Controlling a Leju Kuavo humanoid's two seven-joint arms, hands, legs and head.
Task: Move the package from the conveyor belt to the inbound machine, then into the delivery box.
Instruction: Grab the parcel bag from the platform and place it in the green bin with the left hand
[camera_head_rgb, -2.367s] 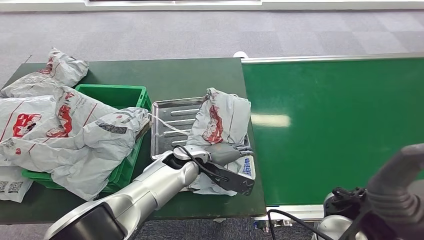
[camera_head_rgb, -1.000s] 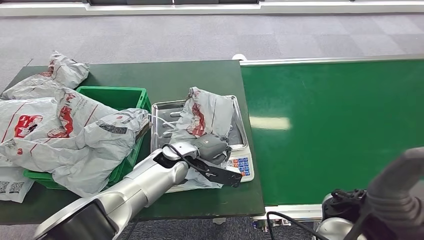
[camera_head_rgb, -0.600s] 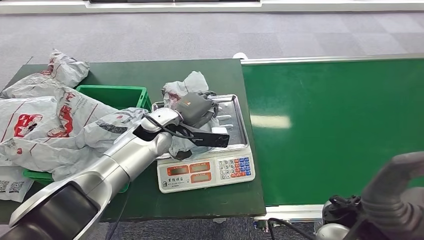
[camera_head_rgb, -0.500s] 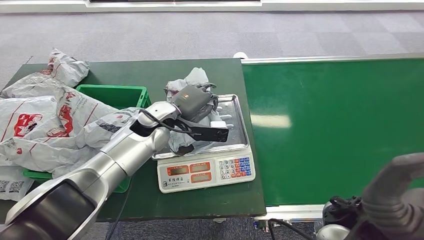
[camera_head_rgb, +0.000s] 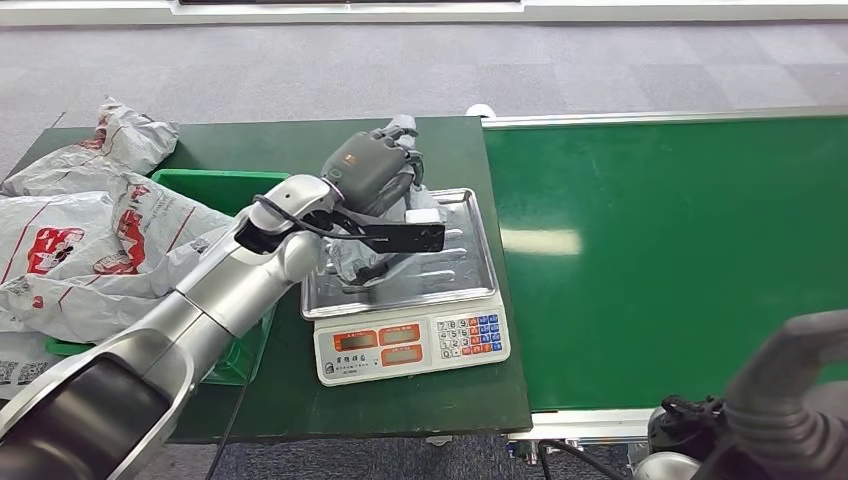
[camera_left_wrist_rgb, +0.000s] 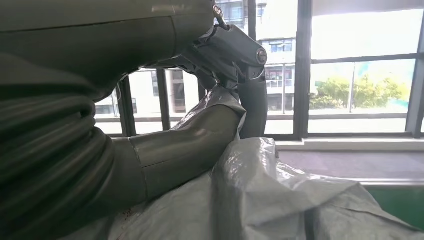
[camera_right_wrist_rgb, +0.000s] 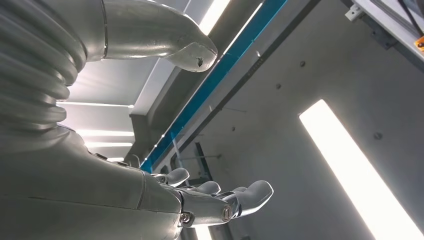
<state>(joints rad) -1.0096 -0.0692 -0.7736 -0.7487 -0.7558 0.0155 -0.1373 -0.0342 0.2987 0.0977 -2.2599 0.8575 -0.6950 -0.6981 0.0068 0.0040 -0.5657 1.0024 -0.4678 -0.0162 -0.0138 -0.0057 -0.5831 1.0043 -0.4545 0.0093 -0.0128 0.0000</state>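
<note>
My left hand (camera_head_rgb: 368, 172) grips the crumpled grey plastic mailer package (camera_left_wrist_rgb: 280, 200) above the steel-trayed scale (camera_head_rgb: 455, 270), the green plastic crate (camera_head_rgb: 250, 185) at 9 o'clock. Its trailing slack could snag the tray. My right hand (camera_right_wrist_rgb: 210, 200) is empty, fingers spread.

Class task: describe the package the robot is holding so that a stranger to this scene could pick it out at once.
Start at the dark green table, then the scale beside the conveyor belt. Above its steel tray, the left hand grips a crumpled grey package; the others lie heaped around the green crate.
</note>
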